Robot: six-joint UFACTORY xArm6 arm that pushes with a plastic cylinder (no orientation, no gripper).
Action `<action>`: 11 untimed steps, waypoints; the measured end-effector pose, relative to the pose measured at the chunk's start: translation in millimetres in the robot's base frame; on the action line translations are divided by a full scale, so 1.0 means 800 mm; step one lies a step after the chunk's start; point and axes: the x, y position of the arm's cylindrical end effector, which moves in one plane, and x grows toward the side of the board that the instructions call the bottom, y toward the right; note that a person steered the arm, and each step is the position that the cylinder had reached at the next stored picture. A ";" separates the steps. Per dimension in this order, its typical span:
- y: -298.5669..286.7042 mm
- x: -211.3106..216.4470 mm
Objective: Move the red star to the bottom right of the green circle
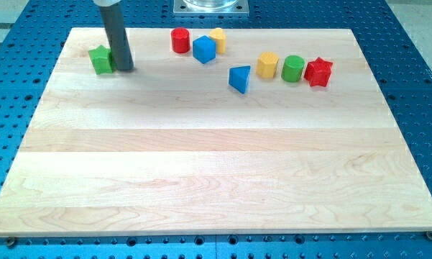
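Observation:
The red star [318, 72] lies near the board's top right, touching the right side of the green circle [292, 68]. My tip [123, 69] rests at the board's top left, right beside the green star [100, 59], far to the left of the red star.
A yellow hexagon [267, 64] sits left of the green circle. A blue triangle [239, 78] lies below and left of it. A red cylinder [180, 40], a blue cube [204, 49] and a yellow block [218, 39] cluster at the top middle. The wooden board [216, 173] lies on a blue perforated table.

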 end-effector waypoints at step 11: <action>0.462 -0.025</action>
